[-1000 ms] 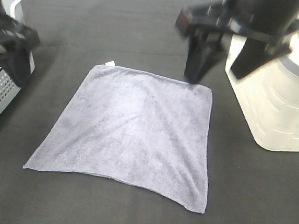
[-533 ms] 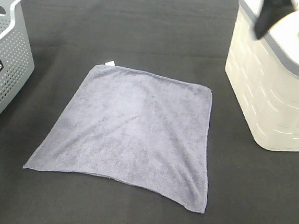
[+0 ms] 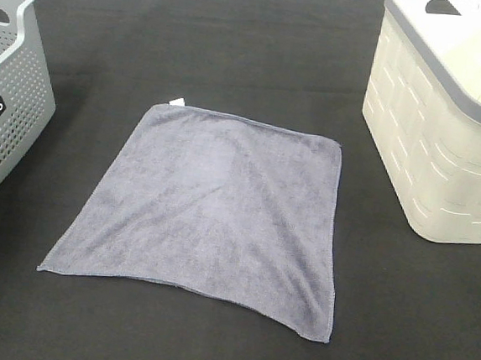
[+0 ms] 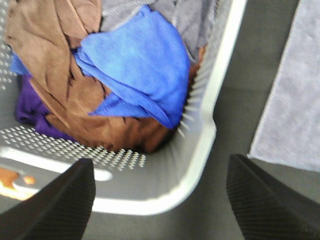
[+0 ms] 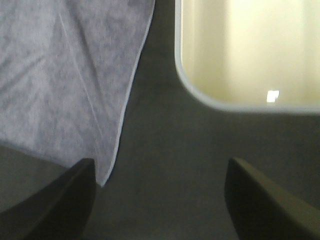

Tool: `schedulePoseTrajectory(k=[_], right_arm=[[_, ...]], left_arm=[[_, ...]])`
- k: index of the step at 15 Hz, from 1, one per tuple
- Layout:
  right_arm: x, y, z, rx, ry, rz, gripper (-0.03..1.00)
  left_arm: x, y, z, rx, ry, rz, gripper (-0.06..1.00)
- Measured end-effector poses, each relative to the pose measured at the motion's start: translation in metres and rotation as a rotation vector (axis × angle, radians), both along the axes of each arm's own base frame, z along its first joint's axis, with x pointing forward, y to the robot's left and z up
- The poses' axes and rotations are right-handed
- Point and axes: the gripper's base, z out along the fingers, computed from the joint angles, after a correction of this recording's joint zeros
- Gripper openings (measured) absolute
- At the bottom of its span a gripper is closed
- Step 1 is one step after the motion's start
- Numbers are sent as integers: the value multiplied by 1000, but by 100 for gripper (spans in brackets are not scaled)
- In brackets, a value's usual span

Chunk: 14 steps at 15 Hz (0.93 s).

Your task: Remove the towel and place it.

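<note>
The slate-grey microfibre towel point(image 3: 208, 211) lies spread flat mid-table, between the grey perforated basket point(image 3: 13, 84) at the left edge and the cream bin point(image 3: 445, 147) at the right edge, apparently placed. Both the left gripper point(image 4: 160, 200) and the right gripper point(image 5: 160, 200) hang wide apart, empty.

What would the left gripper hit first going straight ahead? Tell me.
Likely the grey basket: its rim sits between the open left gripper fingers, with the brown cloth and blue cloth inside just beyond. Depth is unclear.
</note>
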Motion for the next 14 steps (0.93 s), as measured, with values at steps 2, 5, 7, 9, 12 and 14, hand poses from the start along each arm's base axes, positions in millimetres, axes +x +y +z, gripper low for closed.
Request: schedulePoseTrajectory(k=[2, 5, 7, 9, 12, 14], right_arm=[[-39, -6, -12, 24, 15, 3, 70], [-98, -16, -26, 68, -23, 9, 70], [-133, -23, -34, 83, -84, 12, 70], [-161, -29, -50, 92, -122, 13, 70], [-192, -34, -75, 121, -167, 19, 70], [-204, -38, -81, 101, -220, 48, 70]], left_arm=[[-26, -3, -2, -4, -6, -4, 69], [-73, -7, -3, 1, -53, -4, 69], [-106, -10, 2, 8, -130, -4, 69], [-135, -12, 0, 22, -190, -4, 69], [-184, -14, -21, 64, -268, 0, 69], [-210, -14, -37, 93, -321, 6, 69]])
